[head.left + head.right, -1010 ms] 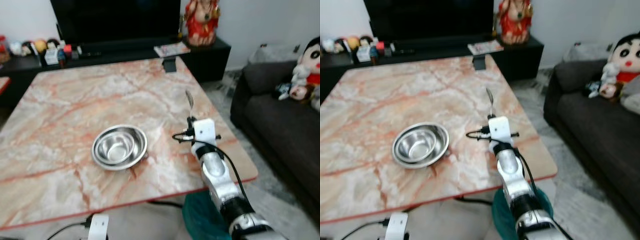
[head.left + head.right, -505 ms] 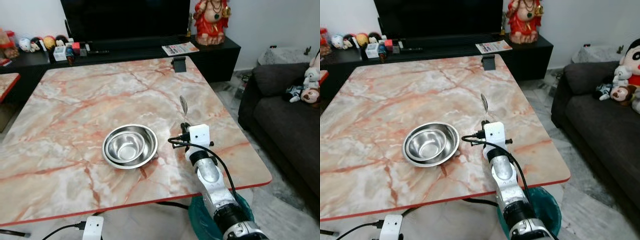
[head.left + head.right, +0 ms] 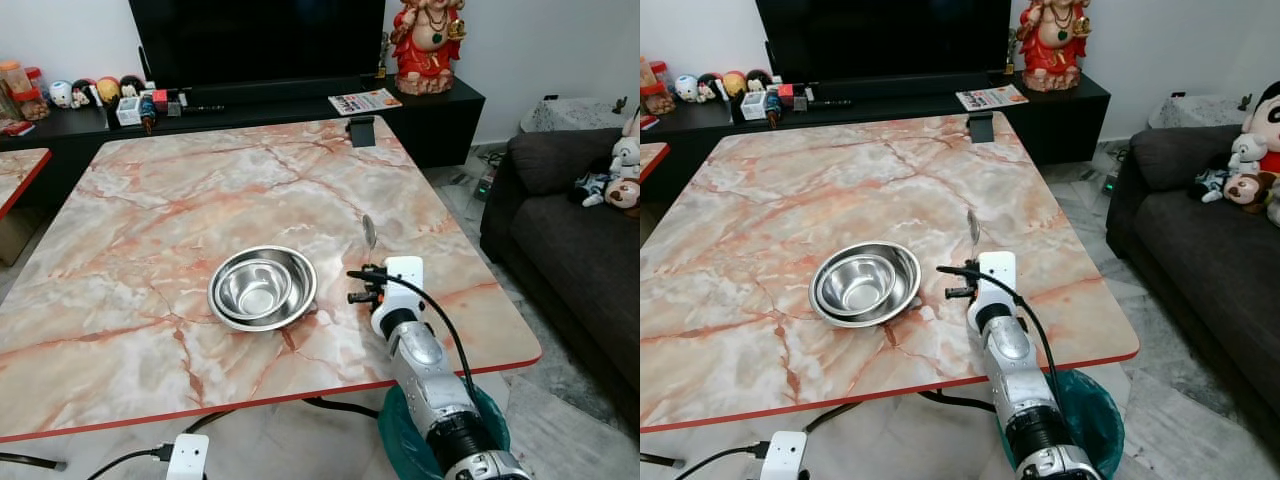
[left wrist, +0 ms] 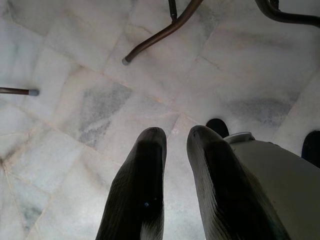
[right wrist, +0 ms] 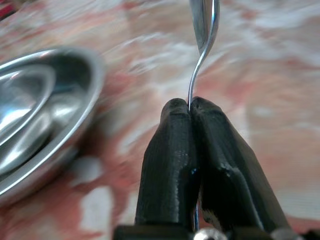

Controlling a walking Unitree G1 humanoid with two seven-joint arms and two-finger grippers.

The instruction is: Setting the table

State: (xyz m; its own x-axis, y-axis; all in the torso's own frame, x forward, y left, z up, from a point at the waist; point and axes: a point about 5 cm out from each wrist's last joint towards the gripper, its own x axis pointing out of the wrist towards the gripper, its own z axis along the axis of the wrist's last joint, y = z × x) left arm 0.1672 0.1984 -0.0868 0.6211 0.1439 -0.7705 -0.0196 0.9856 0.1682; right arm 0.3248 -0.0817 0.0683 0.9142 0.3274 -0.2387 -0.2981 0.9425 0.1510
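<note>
The spoon (image 5: 202,30) is pinched by its thin handle in the right gripper (image 5: 190,106), whose fingers are closed tight on it, right of centre in the left eye view, just right of the steel bowl (image 3: 262,287). The spoon is best lowered flat onto the marble tabletop (image 3: 180,210) beside the bowl, clear of its rim, and released only once it is resting. The left gripper (image 4: 172,137) is hung idle over the floor, slightly parted and empty.

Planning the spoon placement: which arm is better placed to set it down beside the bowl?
Right: its tool already grips the silver metal spoon above the marble table, right of the steel bowl. The left tool hangs over floor.
</note>
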